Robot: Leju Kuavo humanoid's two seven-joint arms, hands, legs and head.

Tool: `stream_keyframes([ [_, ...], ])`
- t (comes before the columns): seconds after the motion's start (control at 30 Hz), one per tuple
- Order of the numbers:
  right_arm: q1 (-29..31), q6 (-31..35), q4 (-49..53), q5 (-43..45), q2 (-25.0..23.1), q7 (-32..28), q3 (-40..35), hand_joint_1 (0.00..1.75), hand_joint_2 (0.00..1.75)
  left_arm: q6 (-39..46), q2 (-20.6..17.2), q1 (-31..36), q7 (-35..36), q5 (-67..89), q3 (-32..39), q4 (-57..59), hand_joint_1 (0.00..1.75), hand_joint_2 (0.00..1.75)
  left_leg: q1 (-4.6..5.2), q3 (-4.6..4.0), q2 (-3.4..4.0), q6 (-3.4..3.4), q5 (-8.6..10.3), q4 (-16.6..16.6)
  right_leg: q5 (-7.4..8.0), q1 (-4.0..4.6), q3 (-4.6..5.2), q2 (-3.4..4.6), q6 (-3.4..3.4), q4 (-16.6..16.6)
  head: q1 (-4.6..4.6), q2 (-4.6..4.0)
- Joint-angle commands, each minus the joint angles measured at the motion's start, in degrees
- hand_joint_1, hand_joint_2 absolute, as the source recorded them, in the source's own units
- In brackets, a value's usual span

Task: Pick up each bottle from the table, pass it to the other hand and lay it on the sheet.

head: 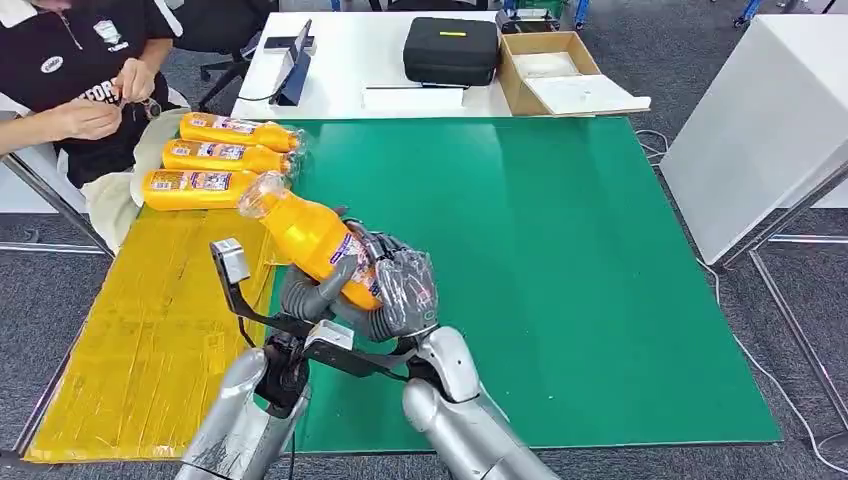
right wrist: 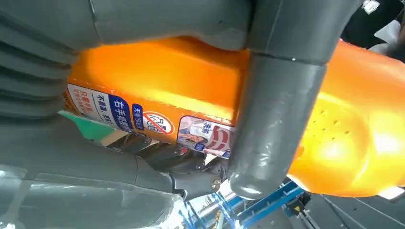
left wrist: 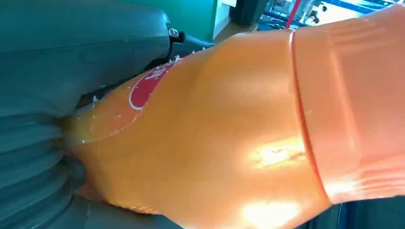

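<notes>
— Head view, orange bottles, count?

— Four. One held bottle (head: 312,240) sits in both hands above the green desk (head: 560,270), its neck tilted up and away from the hands toward the yellow sheet (head: 150,330). Three laid bottles (head: 215,160) lie side by side on the far end of that sheet, beyond the hands.

— Hands?

— Two. The left hand (head: 318,292) wraps the lower body of the held bottle from beneath; the right hand (head: 402,290) clasps the same end from the other side. Both are closed around it.

— Other items, same view?

— One person (head: 80,70) seated past the sheet's far corner; one black case (head: 451,48), one cardboard box (head: 548,65) and one tablet (head: 296,60) on a white desk (head: 350,50) beyond the green one.

— Left wrist view?

— One held bottle (left wrist: 229,138), pressed close against the left hand (left wrist: 43,119), whose grey cover and thumb lie against its side.

— Right wrist view?

— One held bottle (right wrist: 191,86), label showing. The right hand (right wrist: 277,119) has a thick grey thumb crossing its body, fingers (right wrist: 181,162) curled under the label.
</notes>
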State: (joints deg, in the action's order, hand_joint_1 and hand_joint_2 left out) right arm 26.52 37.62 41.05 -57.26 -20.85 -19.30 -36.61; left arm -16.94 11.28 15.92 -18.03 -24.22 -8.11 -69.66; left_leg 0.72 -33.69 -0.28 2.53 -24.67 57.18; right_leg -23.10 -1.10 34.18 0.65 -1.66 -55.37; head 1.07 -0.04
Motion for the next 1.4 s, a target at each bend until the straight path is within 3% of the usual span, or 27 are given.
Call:
stream_keyframes([
  [0.03,1.5,2.4,-2.7,-0.6,0.9,-0.2,-1.7,1.75,1.75,0.1,-0.6,1.8,0.0,-0.1,0.1,1.8,1.75,1.75,-0.06,0.13,-0.04,-0.15,-0.04,0.0,-0.04,0.06,-0.16,-0.1,0.09,0.0,0.0,0.0],
  [0.07,1.5,2.4,-2.7,-0.6,0.9,-0.2,-1.7,1.75,1.75,0.1,-0.6,1.8,0.0,-0.1,0.1,1.8,1.75,1.75,-0.09,0.22,-0.06,-0.23,-0.07,0.0,-0.08,0.09,-0.27,-0.13,0.14,0.1,0.0,0.0],
  [0.1,1.4,2.4,-1.9,0.0,0.9,-0.5,-1.2,1.27,1.75,0.3,-0.5,1.9,0.0,-0.1,0.4,1.6,1.75,1.75,-0.07,0.18,-0.06,-0.2,-0.05,0.0,-0.06,0.07,-0.23,-0.12,0.12,0.1,0.0,0.0],
  [0.13,1.3,2.4,-1.4,-0.1,0.9,-0.9,-1.0,0.0,1.75,0.3,-0.6,1.7,0.0,-0.1,0.6,1.4,1.75,1.75,-0.06,0.09,-0.04,-0.14,-0.02,0.0,-0.03,0.06,-0.13,-0.09,0.09,0.0,0.0,0.0],
  [0.57,-1.3,2.4,2.5,5.0,0.9,-6.7,1.1,0.0,1.75,0.3,-1.6,1.1,-0.2,-0.7,2.3,1.9,1.75,1.75,-0.06,0.2,0.01,-0.21,-0.07,0.0,-0.06,0.06,-0.23,-0.06,0.13,0.1,0.0,0.0],
  [0.73,-4.2,2.4,8.3,13.5,2.0,-12.1,0.6,0.0,1.75,1.8,-2.3,0.1,-1.1,-0.3,3.4,0.1,1.75,1.75,-0.04,0.08,0.02,-0.12,-0.02,0.0,-0.01,0.04,-0.1,-0.02,0.08,0.0,0.0,0.0],
  [0.93,-16.9,2.4,37.4,17.4,10.7,-11.4,0.7,0.0,1.75,13.6,-3.6,-0.1,-5.8,8.7,8.0,-3.3,1.75,1.75,-0.05,0.07,-0.18,-0.11,-0.01,0.0,-0.06,0.05,-0.12,-0.21,0.07,0.1,0.0,0.0],
  [1.1,-18.5,2.4,39.9,17.4,11.7,-11.5,0.8,0.0,1.75,14.6,-3.5,-0.1,-5.7,10.2,9.0,-3.9,1.75,1.75,-0.07,0.09,-0.13,-0.13,-0.06,0.0,-0.08,0.06,-0.17,-0.17,0.08,0.1,0.02,0.0],
  [1.17,-22.0,2.4,43.5,18.5,11.2,-15.1,3.6,0.0,1.75,22.4,-3.4,-0.2,-8.3,16.6,10.2,-4.9,1.75,1.75,-0.11,0.27,-0.14,-0.27,-0.16,0.0,-0.16,0.12,-0.37,-0.23,0.16,0.1,0.02,0.0],
  [1.27,-27.7,2.4,50.9,20.3,13.1,-17.4,4.7,0.0,1.75,23.3,-4.9,-1.1,-7.9,15.8,12.5,-5.7,1.75,1.75,-0.06,0.12,-0.16,-0.18,-0.09,0.0,-0.09,0.08,-0.18,-0.21,0.11,0.1,0.0,0.0],
  [1.4,-31.9,2.4,54.4,20.2,12.8,-20.4,6.6,0.0,1.75,42.8,-5.7,-3.0,-14.7,33.5,12.8,-9.6,1.75,1.75,-0.06,0.1,-0.11,-0.17,-0.11,0.0,-0.08,0.08,-0.14,-0.12,0.1,0.1,0.0,0.0],
])
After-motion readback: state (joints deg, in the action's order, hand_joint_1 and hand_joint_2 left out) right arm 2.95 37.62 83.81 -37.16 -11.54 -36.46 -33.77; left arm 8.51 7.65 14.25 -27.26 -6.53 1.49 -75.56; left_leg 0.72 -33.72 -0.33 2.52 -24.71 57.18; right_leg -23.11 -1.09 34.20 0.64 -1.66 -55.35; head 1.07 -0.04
